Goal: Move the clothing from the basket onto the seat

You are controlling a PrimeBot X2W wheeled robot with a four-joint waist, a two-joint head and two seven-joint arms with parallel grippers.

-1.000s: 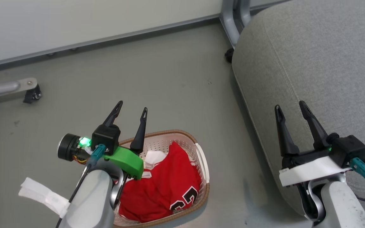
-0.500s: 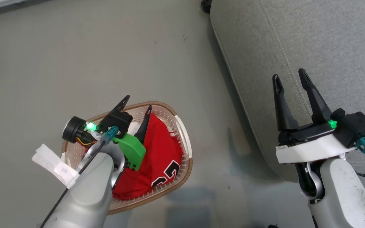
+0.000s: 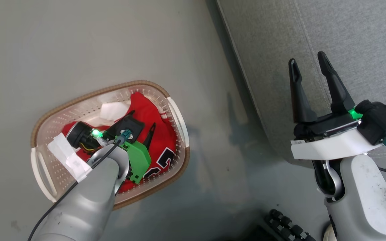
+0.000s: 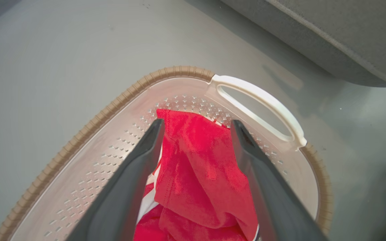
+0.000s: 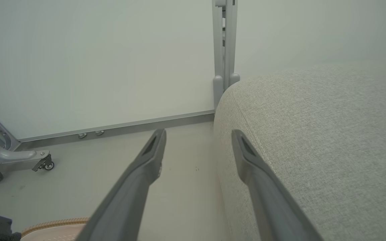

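Note:
The basket [image 3: 89, 94] stands on the grey floor, cream and perforated, with a brown rim and white handles. In it lies the clothing [image 3: 146, 110], crumpled red fabric with black-and-white numerals and a white patch at the far end. My left gripper [image 3: 142, 119] is coming down above the clothing and open. In the left wrist view its fingers [image 4: 132, 174] frame a raised red fold of the clothing [image 4: 199, 174], just inside the basket [image 4: 112, 103] wall. My right gripper [image 3: 307, 58] hangs open and empty over the near edge of the light-grey seat [image 3: 347, 33].
The seat [image 5: 313, 134] edge runs along the right, close to the basket. Beyond it are a pale wall, a grey upright post [image 5: 224, 50] and a castor leg [image 5: 42, 162] at the left. A black ribbed part [image 3: 286, 224] sits at the bottom of the head view.
The head camera has tilted down, shifting the whole picture. My left gripper has dropped toward the red clothing in the basket. The right gripper stays open.

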